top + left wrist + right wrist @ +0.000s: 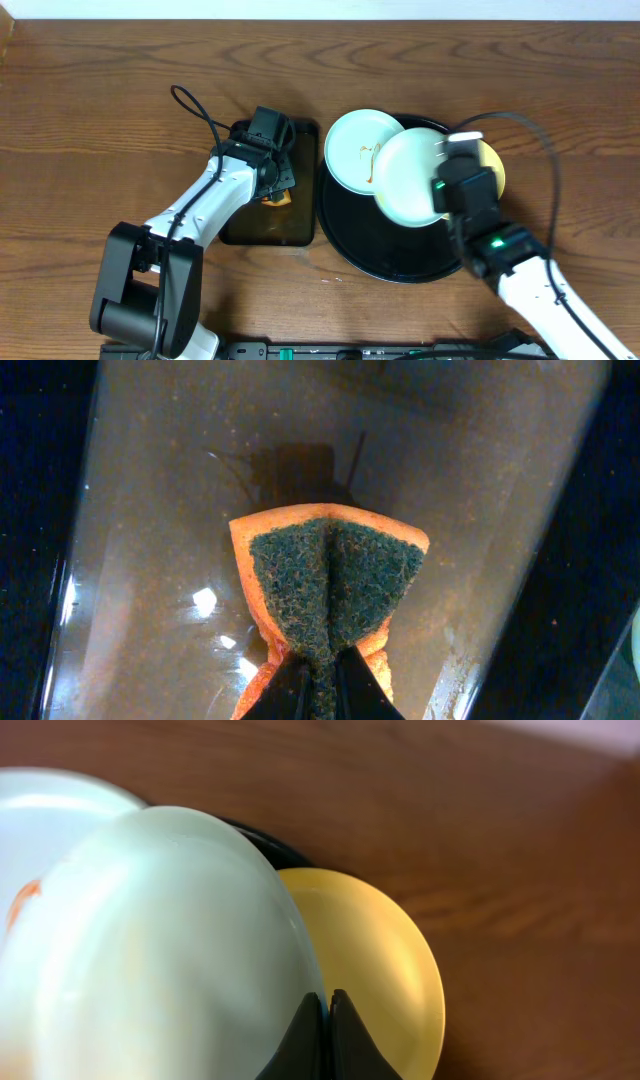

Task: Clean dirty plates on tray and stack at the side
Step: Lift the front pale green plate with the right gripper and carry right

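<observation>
The round black tray (350,235) sits right of centre. A pale mint plate with orange smears (352,148) rests on its upper left rim; it also shows in the right wrist view (40,830). My right gripper (452,185) is shut on the rim of a second mint plate (405,178), held tilted above the tray; in the right wrist view (326,1005) its fingers pinch that plate (160,950). The yellow plate (493,165) lies beneath, mostly hidden (380,960). My left gripper (318,678) is shut on an orange sponge with a green scouring face (335,580).
A rectangular black tray lies left of the round tray; the sponge (278,198) is held in it. A black cable (195,110) loops above the left arm. Bare wooden table (100,120) surrounds everything.
</observation>
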